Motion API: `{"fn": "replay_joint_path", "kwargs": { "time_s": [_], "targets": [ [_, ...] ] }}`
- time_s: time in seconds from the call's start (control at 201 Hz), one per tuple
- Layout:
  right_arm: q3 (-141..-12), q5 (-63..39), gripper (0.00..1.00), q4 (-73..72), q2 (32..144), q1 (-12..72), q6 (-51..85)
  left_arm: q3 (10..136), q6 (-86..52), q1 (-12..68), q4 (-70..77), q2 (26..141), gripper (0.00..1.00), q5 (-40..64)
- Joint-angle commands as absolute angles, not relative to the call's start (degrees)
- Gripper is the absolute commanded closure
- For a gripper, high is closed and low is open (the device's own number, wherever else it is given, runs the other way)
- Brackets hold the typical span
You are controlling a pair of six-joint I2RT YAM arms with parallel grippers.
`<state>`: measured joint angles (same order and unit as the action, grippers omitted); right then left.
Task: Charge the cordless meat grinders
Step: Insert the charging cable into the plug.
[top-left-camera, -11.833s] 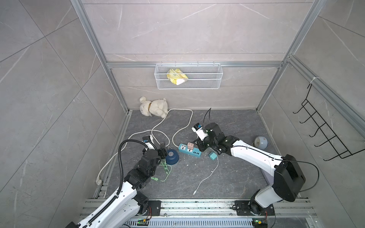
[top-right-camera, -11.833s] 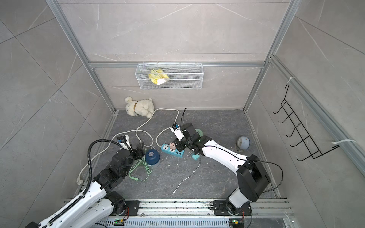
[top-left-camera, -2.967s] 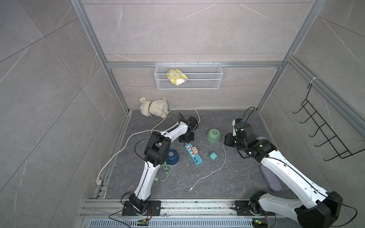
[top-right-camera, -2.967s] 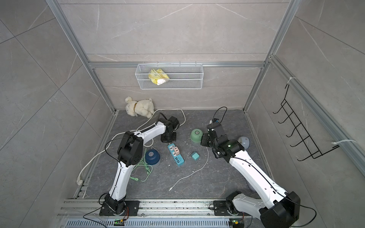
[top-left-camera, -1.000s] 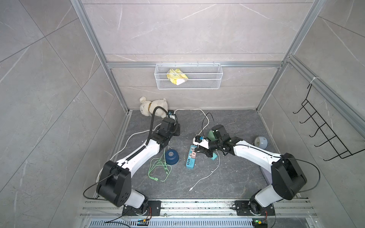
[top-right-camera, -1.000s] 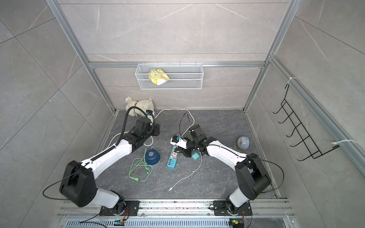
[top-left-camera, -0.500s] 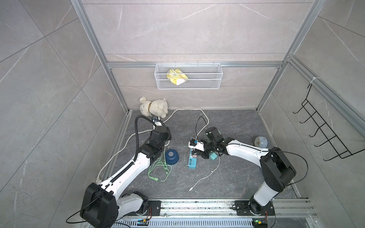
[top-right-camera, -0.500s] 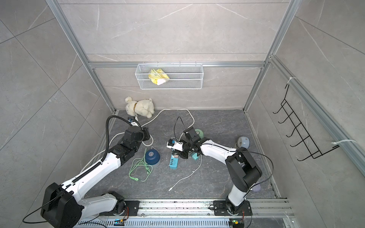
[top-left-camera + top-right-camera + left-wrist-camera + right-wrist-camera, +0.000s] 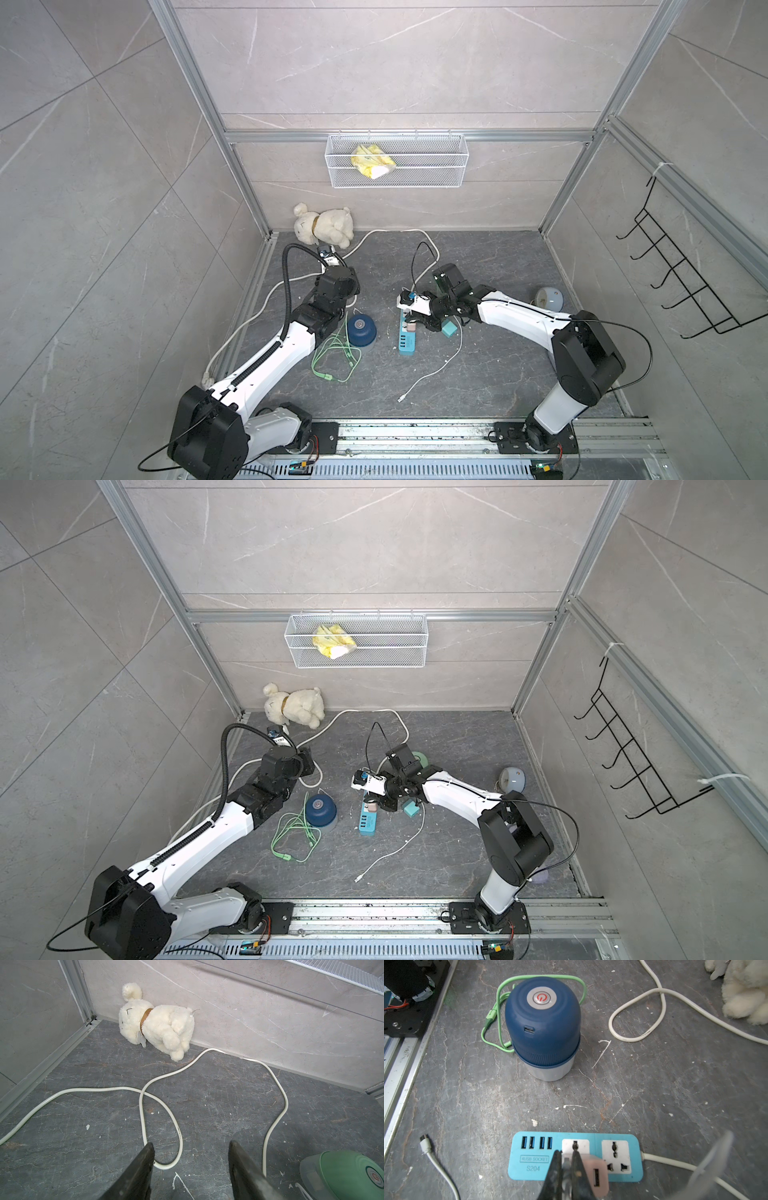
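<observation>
Now nearly still, the left pincer (image 9: 191, 1144) is held released over a white cable (image 9: 143, 1109) loop, nothing gripped; the right pincer (image 9: 566, 1153) is clenched at the pink charger (image 9: 596, 1174) on the blue power strip (image 9: 533, 1165); the navy grinder (image 9: 360, 330) is stood upright mid-surface (image 9: 498, 374), beside the strip; the mint grinder (image 9: 417, 757) is seen behind the right arm.
</observation>
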<state>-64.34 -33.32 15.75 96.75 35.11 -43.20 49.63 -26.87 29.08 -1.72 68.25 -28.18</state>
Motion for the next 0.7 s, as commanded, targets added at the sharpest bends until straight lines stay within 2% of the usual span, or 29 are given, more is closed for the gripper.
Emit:
{"fn": "replay_joint_path", "kwargs": {
  "time_s": [0.0, 0.692],
  "targets": [
    [-66.42, -32.11, 1.0, 18.21, 96.24, 34.79, -45.36, 49.32, -27.35, 28.82, -1.94, 66.12, 0.42, -29.56],
    [-67.62, -29.99, 1.0, 22.38, 99.62, 34.89, -48.78, 48.95, -27.32, 28.8, -1.85, 66.09, 0.42, -29.97]
  ]
}}
